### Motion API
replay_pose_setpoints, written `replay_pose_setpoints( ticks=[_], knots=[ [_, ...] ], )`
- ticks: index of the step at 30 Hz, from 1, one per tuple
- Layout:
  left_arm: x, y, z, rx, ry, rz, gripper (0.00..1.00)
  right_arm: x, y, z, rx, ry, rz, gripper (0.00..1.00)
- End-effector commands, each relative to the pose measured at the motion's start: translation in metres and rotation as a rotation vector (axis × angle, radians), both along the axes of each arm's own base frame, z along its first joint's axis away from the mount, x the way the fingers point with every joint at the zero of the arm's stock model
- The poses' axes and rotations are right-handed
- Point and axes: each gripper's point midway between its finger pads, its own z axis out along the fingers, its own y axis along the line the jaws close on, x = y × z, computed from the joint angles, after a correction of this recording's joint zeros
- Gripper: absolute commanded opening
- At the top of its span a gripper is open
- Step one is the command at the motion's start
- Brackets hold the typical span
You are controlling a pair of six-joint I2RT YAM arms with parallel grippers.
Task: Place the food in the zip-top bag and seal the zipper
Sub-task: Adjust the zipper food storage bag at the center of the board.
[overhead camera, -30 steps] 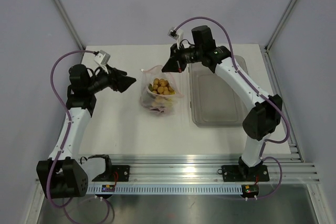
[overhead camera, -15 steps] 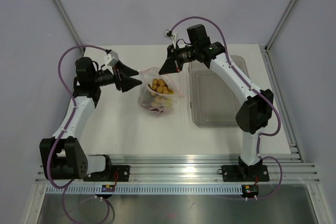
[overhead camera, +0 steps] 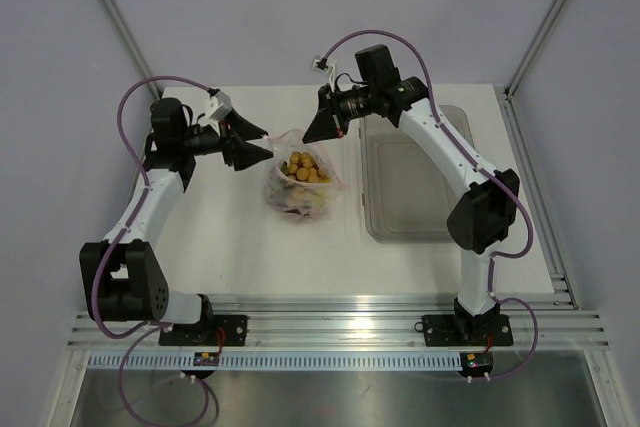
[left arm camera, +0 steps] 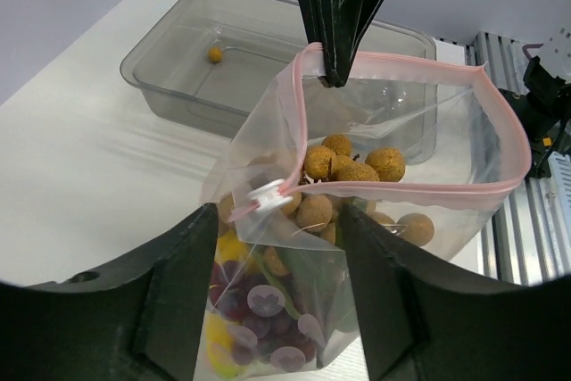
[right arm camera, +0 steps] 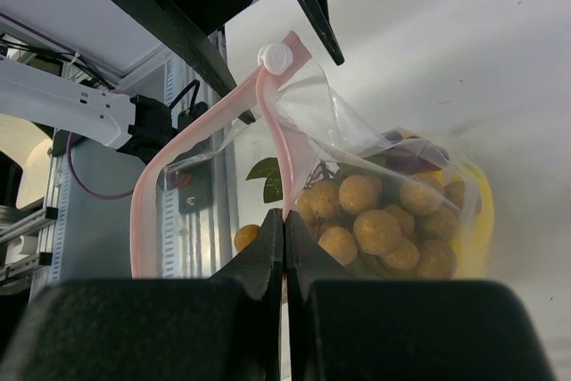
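Zip-top bag is seen upright on the table, left of the clear tray, loaded with tan round fruits, dark red grapes and bananas. Zipper is pinched at its far end by the closed right gripper. Left gripper is spread, jaws either side of the white slider.

The left arm and right arm share white link shells and rounded black joint housings. A purple cable arcs along each. The left gripper and right gripper have matte black, wedge-shaped fingers. At six o'clock in the overhead view, black base plates sit on a ribbed silver rail, beside small orange-marked boards.
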Motion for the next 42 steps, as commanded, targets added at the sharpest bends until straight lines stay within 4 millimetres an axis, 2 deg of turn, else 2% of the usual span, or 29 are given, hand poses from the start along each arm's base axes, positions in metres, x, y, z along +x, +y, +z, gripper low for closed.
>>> replay_pose_setpoints(
  ticks=[1,8,13,14,20,23,28,31,32,34,36,39,40,42],
  knots=[
    [0.002,-0.001,0.018,0.018,-0.109,-0.009,0.65,-0.005,0.003,0.021,0.043,-0.046,0.045,0.00],
    [0.000,0.000,0.020,0.027,-0.130,-0.031,0.67,-0.014,-0.001,0.021,0.031,-0.041,0.081,0.00],
    [-0.005,-0.005,0.026,0.000,-0.111,-0.097,0.55,-0.010,0.003,0.018,0.036,-0.014,0.094,0.00],
    [-0.010,-0.012,0.026,-0.003,-0.110,-0.124,0.54,-0.009,0.004,0.015,0.034,-0.004,0.096,0.00],
    [-0.020,-0.015,0.023,-0.009,-0.083,-0.179,0.46,-0.007,0.007,0.015,0.042,-0.003,0.098,0.00],
    [-0.021,-0.015,0.020,-0.007,-0.067,-0.182,0.33,-0.006,0.008,0.015,0.042,-0.002,0.097,0.00],
    [-0.022,-0.015,0.017,0.000,-0.044,-0.166,0.02,-0.004,0.008,0.016,0.041,-0.005,0.089,0.00],
    [-0.022,-0.015,0.017,0.007,-0.031,-0.150,0.00,-0.002,0.008,0.016,0.037,0.000,0.077,0.01],
    [-0.022,-0.015,0.017,0.010,-0.028,-0.141,0.00,0.000,0.008,0.016,0.032,-0.002,0.066,0.14],
    [-0.019,-0.014,0.018,0.020,-0.009,-0.105,0.00,0.004,0.008,0.016,0.015,-0.001,0.038,0.48],
    [-0.017,-0.013,0.024,0.021,0.010,-0.074,0.00,0.012,0.005,0.014,-0.023,-0.023,-0.016,0.66],
    [-0.010,-0.009,0.030,0.032,0.050,0.013,0.00,0.018,-0.007,0.018,-0.086,-0.071,-0.110,0.75],
    [-0.008,-0.008,0.031,0.036,0.051,0.040,0.00,0.015,-0.014,0.034,-0.079,-0.117,-0.142,0.76],
    [-0.009,-0.007,0.037,0.026,0.073,0.070,0.00,0.019,-0.027,0.041,-0.104,-0.170,-0.209,0.77]
  ],
)
